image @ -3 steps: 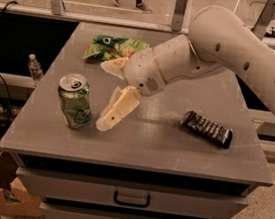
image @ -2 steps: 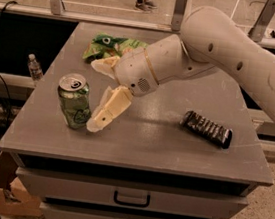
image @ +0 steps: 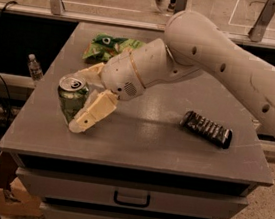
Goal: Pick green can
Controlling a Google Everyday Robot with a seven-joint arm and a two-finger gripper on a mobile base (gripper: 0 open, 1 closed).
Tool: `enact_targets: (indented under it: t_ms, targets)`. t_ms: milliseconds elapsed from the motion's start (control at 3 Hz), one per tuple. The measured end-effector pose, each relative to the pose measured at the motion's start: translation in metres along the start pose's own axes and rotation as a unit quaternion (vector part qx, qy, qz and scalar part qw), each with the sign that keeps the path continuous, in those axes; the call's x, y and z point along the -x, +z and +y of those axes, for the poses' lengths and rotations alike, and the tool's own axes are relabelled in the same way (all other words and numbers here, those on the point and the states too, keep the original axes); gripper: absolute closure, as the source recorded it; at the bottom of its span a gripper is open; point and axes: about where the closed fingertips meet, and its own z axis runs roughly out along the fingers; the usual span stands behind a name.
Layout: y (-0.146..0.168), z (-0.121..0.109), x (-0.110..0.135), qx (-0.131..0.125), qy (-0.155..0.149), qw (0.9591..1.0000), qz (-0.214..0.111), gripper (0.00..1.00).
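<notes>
- The green can [image: 71,99] stands upright near the left edge of the counter [image: 147,150], silver top up with the pull tab showing.
- The tool [image: 80,99] is down at can height on the end of the big white arm [image: 219,62], which reaches in from the right.
- It's spread wide: the near finger [image: 94,113] slants down the can's right front side, and the far finger [image: 91,70] pokes out behind the can. The can sits between them.
- Whether either finger is pressing on the can I cannot tell.
- A crinkled green snack bag [image: 110,45] lies flat at the back of the counter, partly behind the arm.
- A dark wrapped packet [image: 206,128] lies on the right side, well apart from the can.
- Both drawers [image: 131,199] under the counter are closed.
- A cardboard box [image: 3,189] sits on the floor at lower left; its contents are not clear.
- A small clear bottle [image: 33,66] stands beyond the counter's left edge.
</notes>
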Motion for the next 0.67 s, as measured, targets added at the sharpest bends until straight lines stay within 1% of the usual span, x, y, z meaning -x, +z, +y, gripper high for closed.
enact_targets:
  t_ms: [333,667]
  targets:
    - [0.0124,0.0023,-0.0009,0.012,0.002,0.9998,0.015,0.41]
    - [0.0164,0.0027,-0.0012,0.015,0.007,0.9998,0.012,0.64]
